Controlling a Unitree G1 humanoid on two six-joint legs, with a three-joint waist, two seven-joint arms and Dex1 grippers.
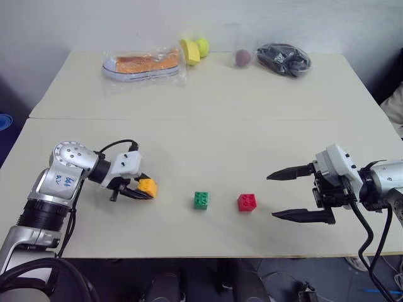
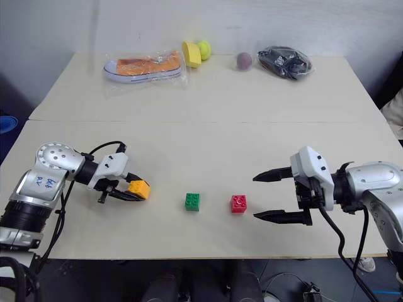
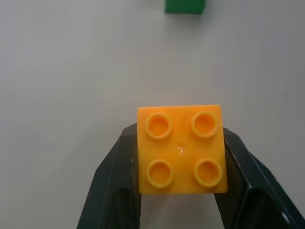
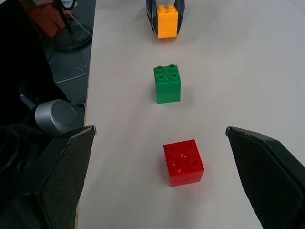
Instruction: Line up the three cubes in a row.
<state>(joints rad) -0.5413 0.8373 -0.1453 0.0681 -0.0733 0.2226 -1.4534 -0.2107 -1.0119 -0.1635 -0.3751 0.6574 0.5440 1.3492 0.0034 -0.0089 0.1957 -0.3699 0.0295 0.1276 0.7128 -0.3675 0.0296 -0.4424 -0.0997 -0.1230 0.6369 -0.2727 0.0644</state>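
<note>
Looking down from my head, I am holding the orange-yellow cube [image 1: 147, 187] between the two black fingers of my left claw [image 1: 140, 190], pinched tight, at the near left of the pale table [image 1: 208, 94]. The green cube [image 1: 201, 200] is sitting on the table to the right of it, and the red cube [image 1: 247, 202] is sitting just right of the green one, the two apart from each other. My right claw [image 1: 293, 194] is hanging at the near right, pointing left toward the red cube with its fingers spread wide and gripping nothing. Along the far edge a shoe in a clear bag [image 1: 142, 64] is lying at the left, a yellow-green ball [image 1: 202, 45] beside it, a dull purple ball [image 1: 242, 58] further right, and a dark bundle in a bag [image 1: 284, 59] beyond that

Through my left wrist, the orange-yellow cube [image 3: 180, 149] is showing its four studs, clamped on both sides by my fingers [image 3: 114, 176], with the green cube [image 3: 185, 6] beyond it

Through my right wrist, my two fingers [image 4: 267, 167] are standing wide apart on either side of the red cube [image 4: 183, 162]; past it the green cube [image 4: 167, 84] and then the orange-yellow cube [image 4: 167, 21] in my left claw are running away in a rough line
</note>
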